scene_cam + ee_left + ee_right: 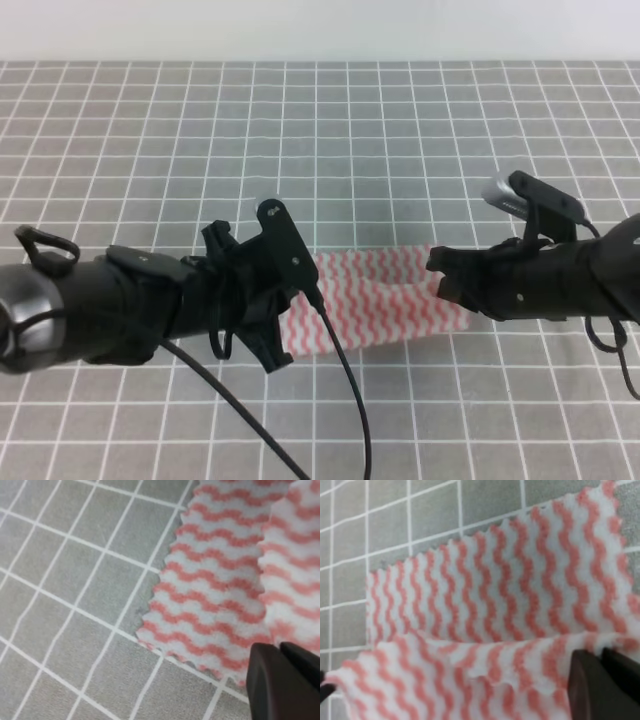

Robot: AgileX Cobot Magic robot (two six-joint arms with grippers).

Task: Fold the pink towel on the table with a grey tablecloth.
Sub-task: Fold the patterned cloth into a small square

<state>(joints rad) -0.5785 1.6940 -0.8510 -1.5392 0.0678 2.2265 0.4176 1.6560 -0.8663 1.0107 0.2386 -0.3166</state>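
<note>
We see the grey surface (400, 130), a gridded cloth that fills the high view, and across its near half two dark arms reach in from opposite sides, both lying low and nearly level. The left arm (90, 305) comes in from the left edge with a black cable (345, 390) trailing off it toward us; the right arm (570, 275) comes in from the right and carries a small camera (525, 198) on top. Between them lies the pink towel (375, 300), its long axis running left to right across the surface, with a slight tilt up toward the right. From above, the arms' own bulk hides the fingertips, so only the wrist views tell us about the grip. There, the left hand (280, 652) has its dark fingers pressed together on a raised fold of the towel at the towel's left end, with the lower layer flat on the grid beside it. The right hand (601, 656) likewise has its fingers closed tight on the lifted edge at the right end, and a second striped layer lies flat behind that raised edge.
</note>
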